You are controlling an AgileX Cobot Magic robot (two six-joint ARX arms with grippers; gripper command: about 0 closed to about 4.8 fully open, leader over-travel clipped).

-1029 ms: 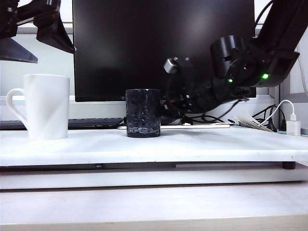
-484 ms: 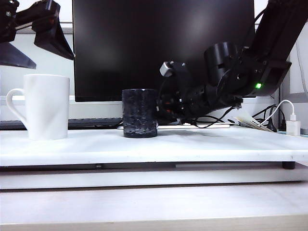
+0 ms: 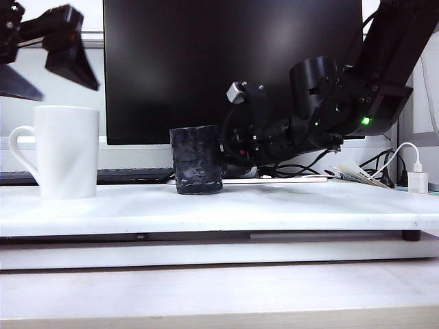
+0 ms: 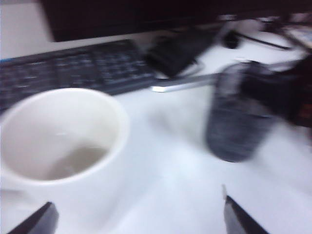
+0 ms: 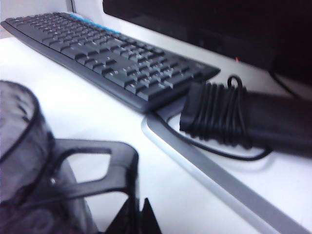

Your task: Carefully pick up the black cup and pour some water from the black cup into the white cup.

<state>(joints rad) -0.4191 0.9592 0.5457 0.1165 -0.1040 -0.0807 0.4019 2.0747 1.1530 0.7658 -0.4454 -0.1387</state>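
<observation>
Right hand [image 3: 223, 145] now clamped on black cup [image 3: 197, 160] — cup shifted left, tilted, left hand [image 4: 136, 214] wide above white cup [image 3: 66, 151].

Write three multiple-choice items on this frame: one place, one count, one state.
1. In the exterior view, the white cup stands where from the black cup? A left; B right; C behind.
2. Cups on the table? A one; B two; C three.
3. The left hand, above the white cup, is: A open; B shut; C holding the black cup.

Key: A, it stands far left; B, one white, one black; A, its fingertips stand wide apart, while the right hand, at the black cup, is shut.
</observation>
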